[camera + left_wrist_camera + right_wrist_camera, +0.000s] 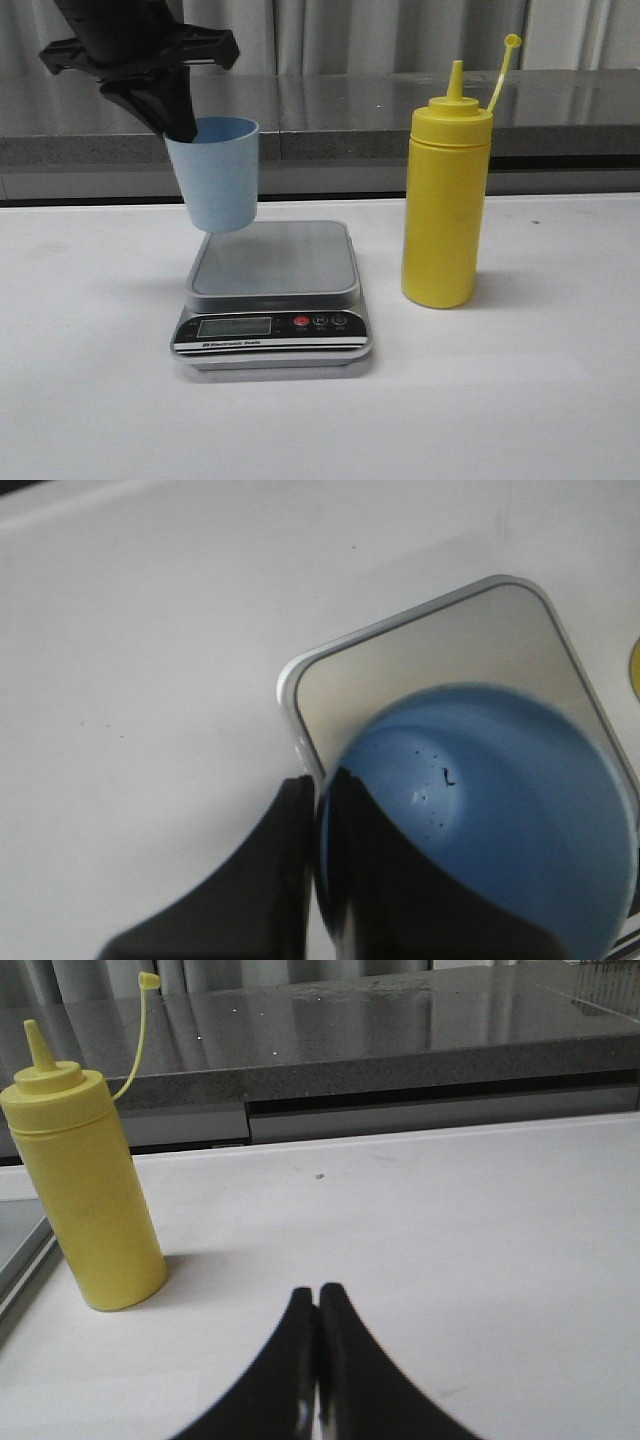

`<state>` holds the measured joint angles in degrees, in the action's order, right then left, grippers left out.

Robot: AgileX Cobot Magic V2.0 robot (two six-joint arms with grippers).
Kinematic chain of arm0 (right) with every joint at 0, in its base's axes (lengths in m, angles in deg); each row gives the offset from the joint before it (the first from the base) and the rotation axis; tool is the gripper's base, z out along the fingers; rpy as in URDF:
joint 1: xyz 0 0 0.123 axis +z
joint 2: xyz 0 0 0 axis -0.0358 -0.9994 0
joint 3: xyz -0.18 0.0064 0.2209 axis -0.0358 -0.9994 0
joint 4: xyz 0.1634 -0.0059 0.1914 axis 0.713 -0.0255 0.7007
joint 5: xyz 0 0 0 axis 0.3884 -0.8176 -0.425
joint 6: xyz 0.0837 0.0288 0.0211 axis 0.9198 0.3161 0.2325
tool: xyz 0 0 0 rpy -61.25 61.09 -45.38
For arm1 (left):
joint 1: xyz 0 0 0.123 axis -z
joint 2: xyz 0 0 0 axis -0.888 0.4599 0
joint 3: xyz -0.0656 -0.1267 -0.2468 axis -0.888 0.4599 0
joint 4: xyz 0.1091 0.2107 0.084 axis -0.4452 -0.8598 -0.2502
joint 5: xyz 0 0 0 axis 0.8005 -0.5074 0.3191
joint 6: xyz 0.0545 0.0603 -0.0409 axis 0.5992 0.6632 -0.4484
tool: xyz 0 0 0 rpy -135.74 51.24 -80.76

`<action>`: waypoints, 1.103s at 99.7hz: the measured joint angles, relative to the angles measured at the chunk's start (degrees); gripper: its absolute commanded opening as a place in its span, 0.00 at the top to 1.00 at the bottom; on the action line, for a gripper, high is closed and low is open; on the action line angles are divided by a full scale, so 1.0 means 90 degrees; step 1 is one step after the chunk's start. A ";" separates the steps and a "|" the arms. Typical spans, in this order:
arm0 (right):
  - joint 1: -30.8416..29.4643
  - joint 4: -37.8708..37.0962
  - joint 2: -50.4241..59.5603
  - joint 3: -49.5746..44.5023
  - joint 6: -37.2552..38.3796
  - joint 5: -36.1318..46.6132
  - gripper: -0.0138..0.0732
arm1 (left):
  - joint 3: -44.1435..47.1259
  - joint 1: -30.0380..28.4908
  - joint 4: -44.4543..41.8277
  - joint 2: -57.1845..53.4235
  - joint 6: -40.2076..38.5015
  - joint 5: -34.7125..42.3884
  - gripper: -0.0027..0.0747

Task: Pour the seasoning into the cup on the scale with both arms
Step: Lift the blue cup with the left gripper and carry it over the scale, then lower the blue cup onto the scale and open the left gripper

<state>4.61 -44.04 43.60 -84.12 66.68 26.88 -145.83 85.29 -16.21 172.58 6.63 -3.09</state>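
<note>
1. Front view: the left gripper (180, 125) pinches the cup (222, 172) by its rim above the scale (272, 295); the base does not touch it. The arm is cropped.
2. Left wrist view: one finger (400, 880) inside the cup (520, 800) hides its near wall.
3. Right wrist view: the right gripper (318, 1360) is closed and empty, with the seasoning (90, 1200) ahead, well apart.

Bare desk (560, 400) lay open right of the seasoning bottle (445, 205); the scale (272, 295) stood just beside its left.

Scale (272, 297), black front strip: small white lettering, apparently "Electronic Scale"; LCD blank. No other legible text.
</note>
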 measured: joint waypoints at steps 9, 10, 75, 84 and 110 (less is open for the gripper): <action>0.0000 0.0000 0.0000 0.0000 0.0000 0.0000 0.92 | 0.0000 0.0169 0.0000 0.0158 0.0000 0.0011 0.99; 0.0000 0.0000 0.0000 0.0000 0.0000 0.0000 0.92 | 0.0000 0.0194 0.0000 0.0170 0.0000 0.0011 0.99; 0.0000 0.0000 0.0000 0.0000 0.0000 0.0000 0.92 | 0.0000 0.0605 0.0010 0.0382 0.0000 0.0468 0.65; 0.0000 0.0000 0.0000 0.0000 0.0000 0.0000 0.92 | 0.0000 0.0605 0.0010 0.0382 0.0000 0.0468 0.64; 0.0000 0.0000 0.0000 0.0000 0.0000 0.0000 0.92 | -0.0010 0.0605 -0.0052 0.0382 0.0004 0.0468 0.66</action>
<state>4.61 -44.04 43.60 -84.12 66.68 26.88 -145.91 90.74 -16.68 176.02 6.67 1.11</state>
